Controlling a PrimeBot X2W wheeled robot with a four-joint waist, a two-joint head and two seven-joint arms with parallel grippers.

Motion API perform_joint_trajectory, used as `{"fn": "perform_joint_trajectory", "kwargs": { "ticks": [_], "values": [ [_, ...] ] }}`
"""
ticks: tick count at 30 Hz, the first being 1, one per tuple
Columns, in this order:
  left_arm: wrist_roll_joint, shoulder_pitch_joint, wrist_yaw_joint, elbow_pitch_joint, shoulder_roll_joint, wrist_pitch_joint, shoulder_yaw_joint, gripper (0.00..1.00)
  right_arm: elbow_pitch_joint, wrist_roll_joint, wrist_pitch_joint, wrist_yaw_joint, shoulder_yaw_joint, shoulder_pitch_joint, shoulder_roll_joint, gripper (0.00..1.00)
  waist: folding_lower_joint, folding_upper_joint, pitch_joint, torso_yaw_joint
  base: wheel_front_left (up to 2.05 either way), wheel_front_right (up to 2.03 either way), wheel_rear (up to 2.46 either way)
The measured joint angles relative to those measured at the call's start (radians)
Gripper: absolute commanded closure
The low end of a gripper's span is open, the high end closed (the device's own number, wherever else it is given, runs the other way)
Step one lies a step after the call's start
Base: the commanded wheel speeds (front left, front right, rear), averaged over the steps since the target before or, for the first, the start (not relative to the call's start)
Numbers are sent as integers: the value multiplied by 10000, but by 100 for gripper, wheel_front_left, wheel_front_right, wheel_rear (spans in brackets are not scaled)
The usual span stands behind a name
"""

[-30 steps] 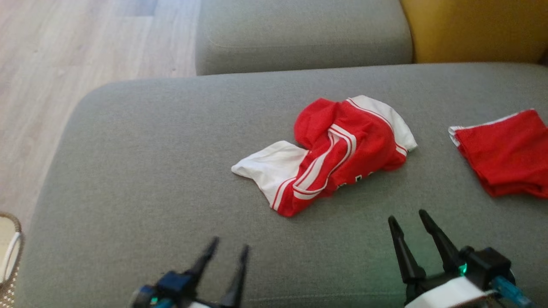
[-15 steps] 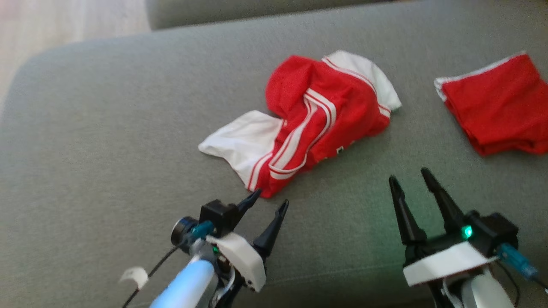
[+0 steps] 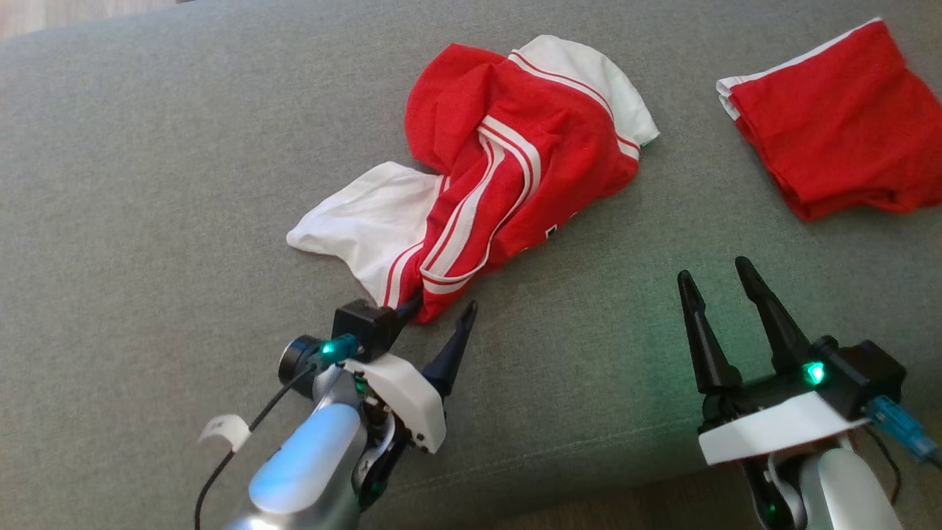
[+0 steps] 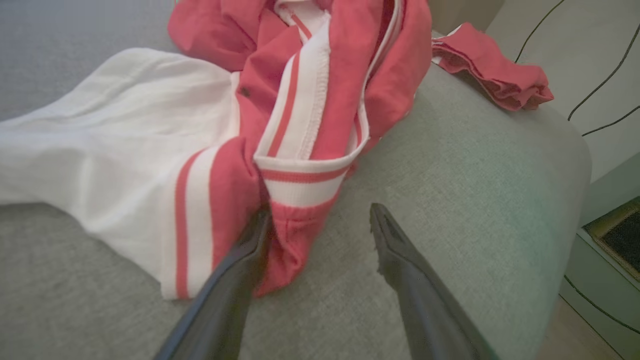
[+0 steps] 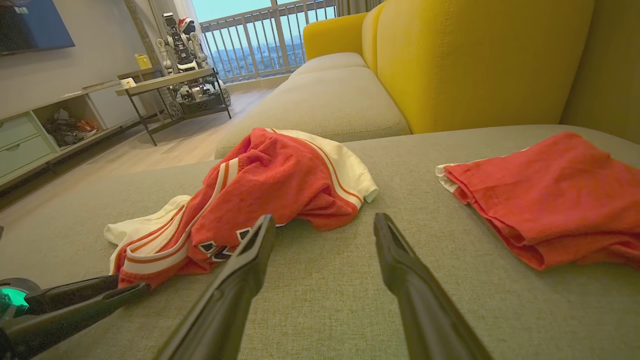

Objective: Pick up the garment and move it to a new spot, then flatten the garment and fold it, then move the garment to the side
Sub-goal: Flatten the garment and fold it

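On the sofa [image 3: 147, 184], our left gripper [image 3: 441, 305] and right gripper [image 3: 714, 270] gape empty; a folded red cloth [image 3: 831, 118] lies near the garment [image 3: 508, 162].

- Setting: a home living room.
- Seating: a grey upholstered sofa seat [image 5: 320, 300] with a yellow backrest [image 5: 475, 60].
- Media wall: a dark screen [image 5: 30, 25] above a low cabinet [image 5: 20, 145] with drawers.
- Floor: pale wood floor [image 5: 190, 140], on which a wheeled robot stands behind a metal-legged side table [image 5: 170, 82].
- Far end: a balcony railing [image 5: 260, 30], with city buildings beyond.
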Motion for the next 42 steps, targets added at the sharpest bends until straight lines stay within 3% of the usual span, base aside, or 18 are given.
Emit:
{"fn": "perform_joint_trajectory", "kwargs": {
  "ticks": [2,5,13,20,21,22,25,26,29,33,37,42],
  "values": [
    [8,-66,-31,-67,2,0,-8,0,6,12,0,0,-4,-20,0,0,0,0,39,-29,0,0,0],
    [82,-127,-42,-466,2,0,-6,100,40,38,0,0,6,-169,0,0,0,0,51,-65,0,0,0],
    [198,-170,-309,-1804,4,0,-138,100,201,222,0,0,134,-223,0,0,0,0,-355,-330,0,0,0],
    [-2219,-1009,-380,-2867,2,725,-272,100,242,673,0,0,382,-187,-8,0,-2,0,-853,-940,0,0,0],
    [-3131,-1588,-184,-3141,2,1179,-12,100,251,759,0,0,581,-187,0,0,-2,0,-954,-1214,0,0,0],
    [-3131,-1588,-184,-3141,2,1179,-12,100,251,759,0,0,581,-187,0,0,-2,0,-954,-1214,0,0,0],
    [-4608,-2890,531,-3459,-17,1835,267,100,286,1028,0,0,458,-189,-10,0,-1,0,-1154,-1794,0,0,0],
    [-4608,-2890,531,-3459,-17,1835,267,100,286,1028,0,0,458,-189,-10,0,-1,0,-1154,-1794,0,0,0],
    [-5758,-4076,1060,-3733,-61,1996,635,100,330,1191,0,0,476,-189,-12,0,-2,0,-1290,-2183,0,0,0],
    [-6368,-5754,1626,-3822,-155,2038,1308,100,328,1323,0,0,372,-188,-10,0,-2,0,-1453,-2556,0,0,0],
    [-6638,-6949,1925,-3860,-245,2011,2105,100,299,1327,0,0,221,-182,-12,0,-2,0,-1513,-2510,0,0,0],
    [-6686,-6492,2282,-3829,316,1946,2585,100,284,1323,0,0,81,-160,-10,0,-1,0,-1497,-2087,0,0,0]
  ]
}}
